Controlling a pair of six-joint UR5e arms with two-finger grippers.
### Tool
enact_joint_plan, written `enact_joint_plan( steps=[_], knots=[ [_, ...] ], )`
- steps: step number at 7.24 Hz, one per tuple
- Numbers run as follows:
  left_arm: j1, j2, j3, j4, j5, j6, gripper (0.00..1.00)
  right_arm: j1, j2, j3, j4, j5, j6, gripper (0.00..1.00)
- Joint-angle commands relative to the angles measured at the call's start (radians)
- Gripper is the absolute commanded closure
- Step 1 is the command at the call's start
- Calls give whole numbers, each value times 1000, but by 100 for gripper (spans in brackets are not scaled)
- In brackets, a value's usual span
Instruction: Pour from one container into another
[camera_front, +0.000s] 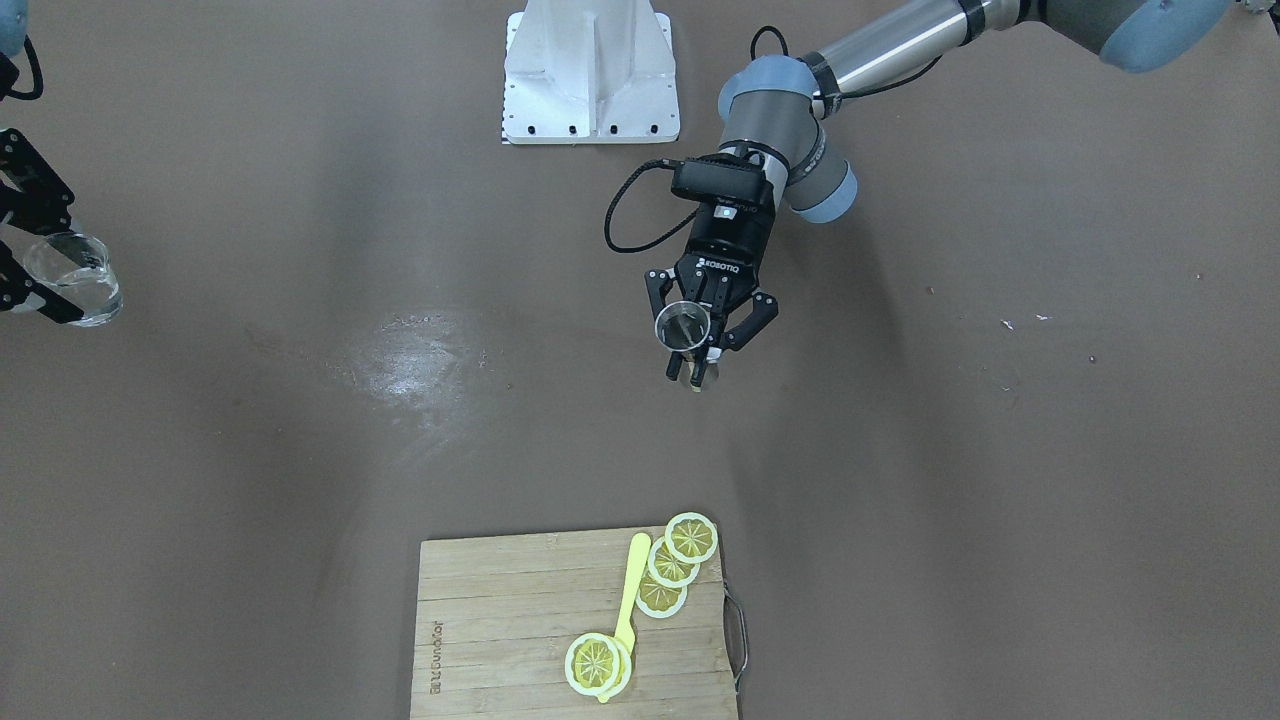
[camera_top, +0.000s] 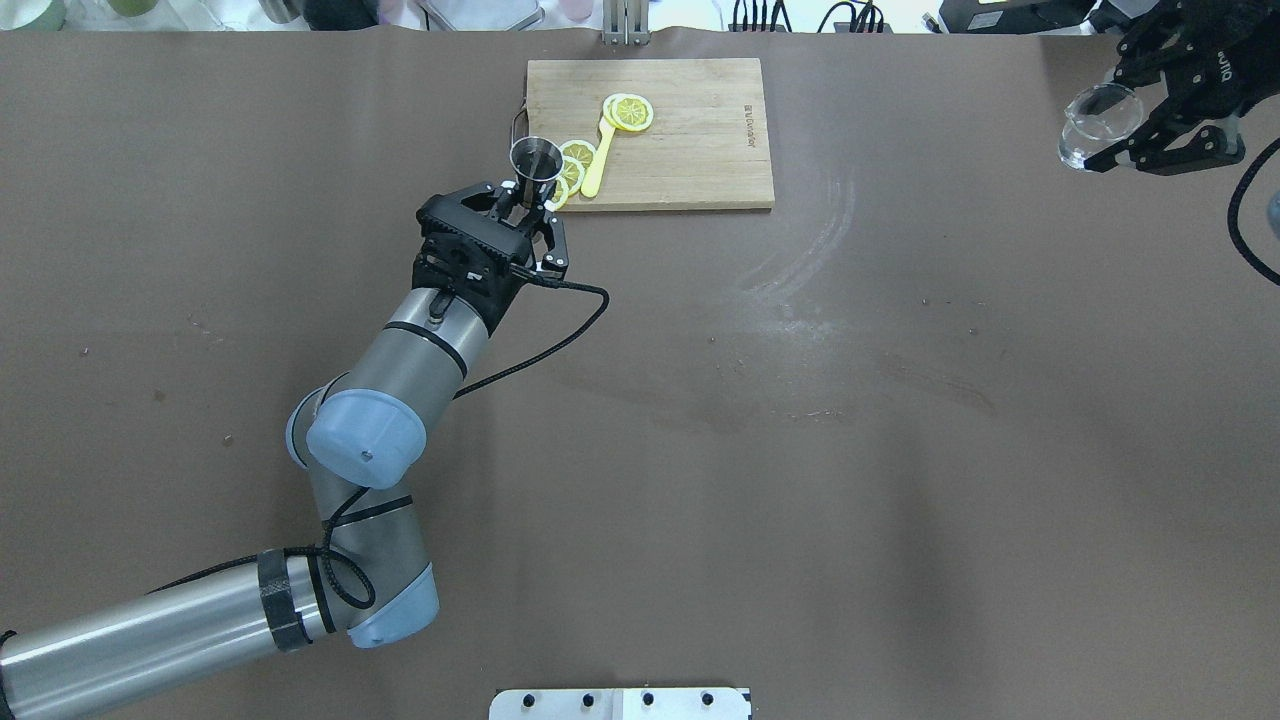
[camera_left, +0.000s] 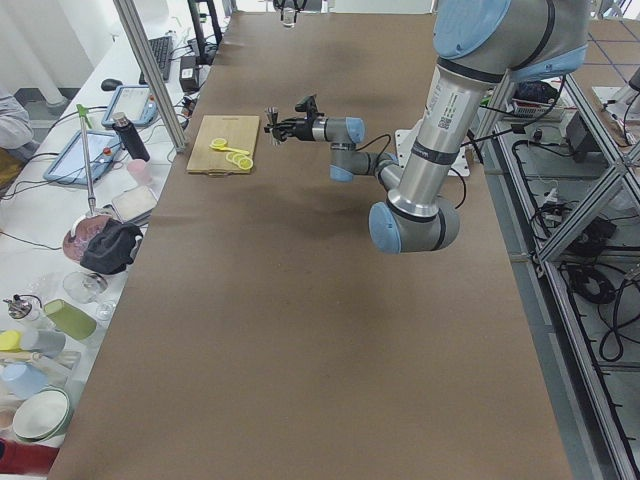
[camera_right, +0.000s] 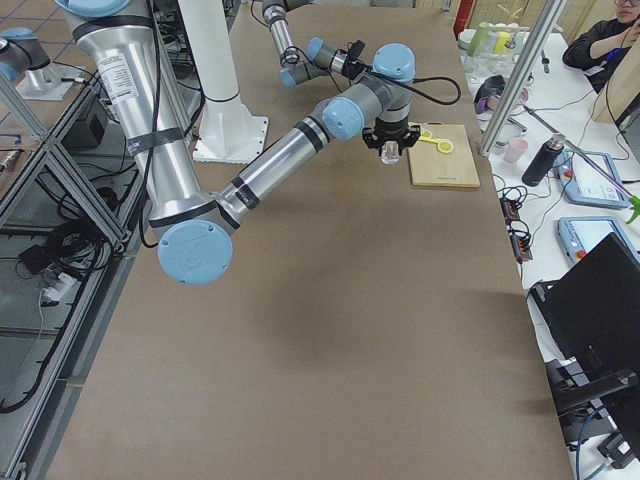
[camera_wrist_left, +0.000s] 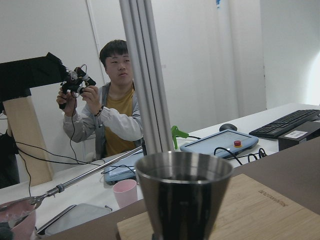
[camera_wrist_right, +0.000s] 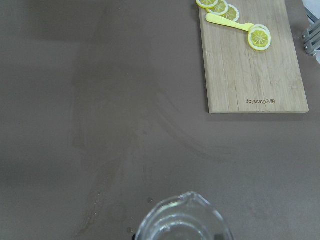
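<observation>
Steel cup (camera_wrist_left: 184, 195), kept upright and level so nothing spills, is clamped in your left tool (camera_top: 524, 200) above the tabletop (camera_top: 800, 450) beside the cutting board (camera_top: 690, 150), while your right tool (camera_top: 1125, 115) grips the glass pitcher (camera_top: 1090, 130) well apart, pouring not yet begun.

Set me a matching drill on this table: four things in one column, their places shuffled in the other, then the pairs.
1 metal cup
2 glass pitcher
3 yellow spoon
4 cutting board

A held by the right gripper
B on the cutting board, among lemon slices
C on the table, at the side far from the robot
D held by the left gripper

Pairs: 1-D, 2-A, 3-B, 4-C
</observation>
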Motion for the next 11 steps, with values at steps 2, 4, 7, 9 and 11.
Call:
enact_joint_plan(
  steps=[2,4,7,9,11],
  knots=[
    [-1,-32,17,-10,-81,105,100,-1,76,22,-151,-8,-47,100],
    [-5,-38,-6,-12,-162,116,100,-2,134,4,-202,-8,-46,100],
    [2,-119,-10,-13,-162,105,100,-7,187,4,-324,-43,-100,100],
    [62,-130,-3,-10,-161,102,100,-10,225,-1,-406,-46,-138,100],
    [70,-173,41,-4,-168,101,100,-57,271,-33,-415,-49,-125,100]
  ],
)
